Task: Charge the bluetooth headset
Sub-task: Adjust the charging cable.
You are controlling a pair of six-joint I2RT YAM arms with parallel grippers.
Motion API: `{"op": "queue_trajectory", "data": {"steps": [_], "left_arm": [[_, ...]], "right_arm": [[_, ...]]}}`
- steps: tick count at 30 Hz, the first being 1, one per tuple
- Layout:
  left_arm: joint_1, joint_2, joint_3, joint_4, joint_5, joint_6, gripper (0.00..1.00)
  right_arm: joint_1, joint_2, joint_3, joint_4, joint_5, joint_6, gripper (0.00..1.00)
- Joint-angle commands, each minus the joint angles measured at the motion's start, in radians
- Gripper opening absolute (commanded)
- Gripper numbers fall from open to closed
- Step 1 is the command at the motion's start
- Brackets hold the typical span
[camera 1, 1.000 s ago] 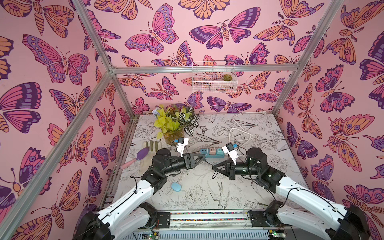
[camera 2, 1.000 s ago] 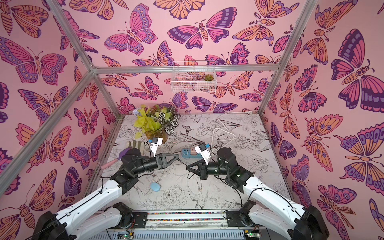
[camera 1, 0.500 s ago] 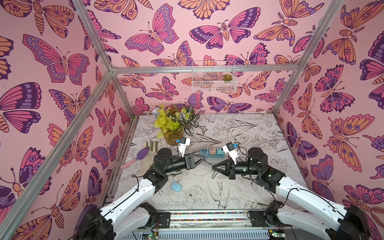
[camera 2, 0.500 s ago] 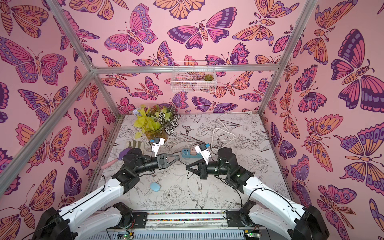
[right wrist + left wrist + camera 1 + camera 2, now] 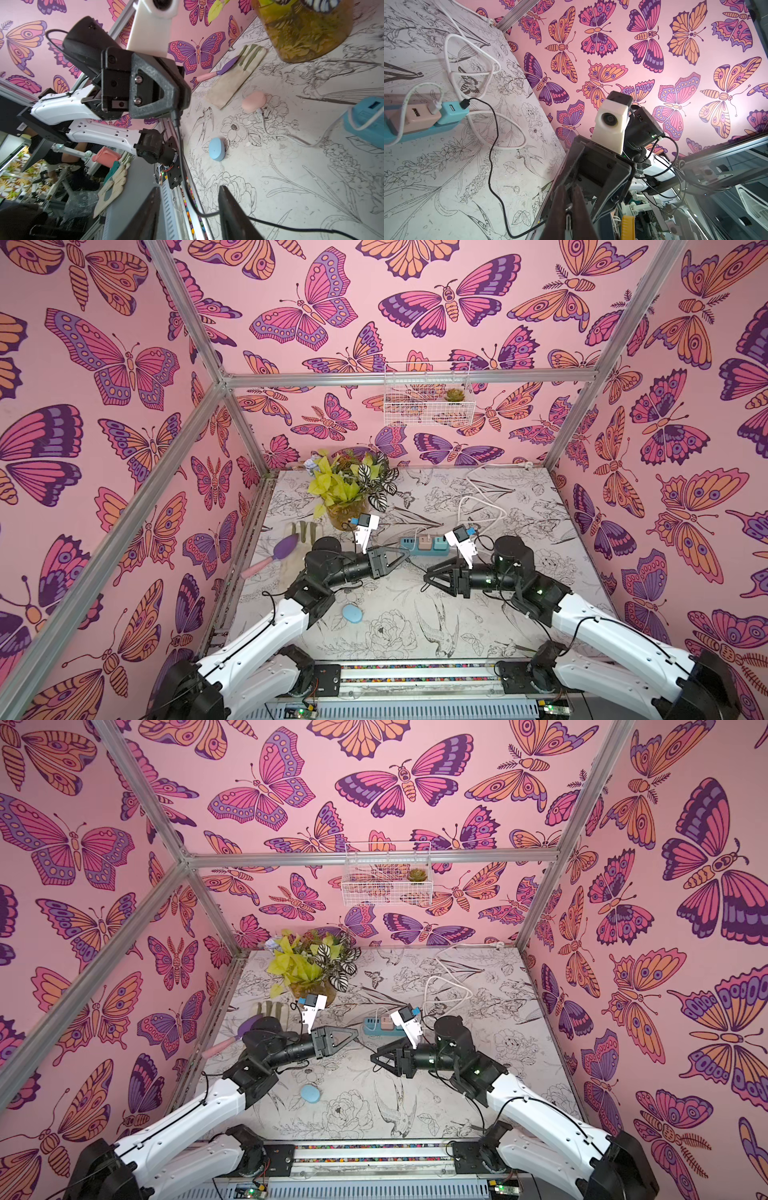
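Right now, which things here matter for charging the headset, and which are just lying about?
Job: blue headset case, black cable in the left pincer, blue charger, power strip.
Lying about: potted plant, glove, purple trowel, wire basket.

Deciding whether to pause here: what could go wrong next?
The left gripper pinches the black cable at its fingertips only; it could twist or slip. The cable hangs between the fingers of the open right gripper and could snag. The blue headset case lies loose and may slide.
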Motion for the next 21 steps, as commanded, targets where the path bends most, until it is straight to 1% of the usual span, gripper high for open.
{"op": "queue_trajectory", "data": {"steps": [1,3,6,11,13,17,21], "left_arm": [[0.005,-0.034,-0.017,-0.043,-0.050,0.055,0.00],[0.005,-0.044,-0.018,-0.046,-0.068,0.068,0.00],[0.001,-0.041,-0.016,-0.048,-0.085,0.085,0.00],[-0.020,-0.016,0.001,-0.037,-0.102,0.101,0.00],[-0.035,-0.003,0.006,-0.024,-0.106,0.100,0.00],[-0.056,0.010,0.002,0.020,-0.125,0.086,0.00],[-0.063,0.015,-0.011,0.066,-0.133,0.066,0.00]], "right_arm": [[0.005,-0.037,0.027,-0.007,0.103,0.016,0.55],[0.005,-0.045,0.022,0.018,0.139,0.026,0.60],[0.006,-0.030,0.031,0.059,0.150,0.039,0.61],[0.005,0.052,0.052,0.166,0.118,0.083,0.62],[0.006,0.085,0.061,0.210,0.084,0.098,0.62],[0.008,0.138,0.067,0.305,0.038,0.146,0.62],[0.033,0.176,0.063,0.367,0.015,0.161,0.57]]}}
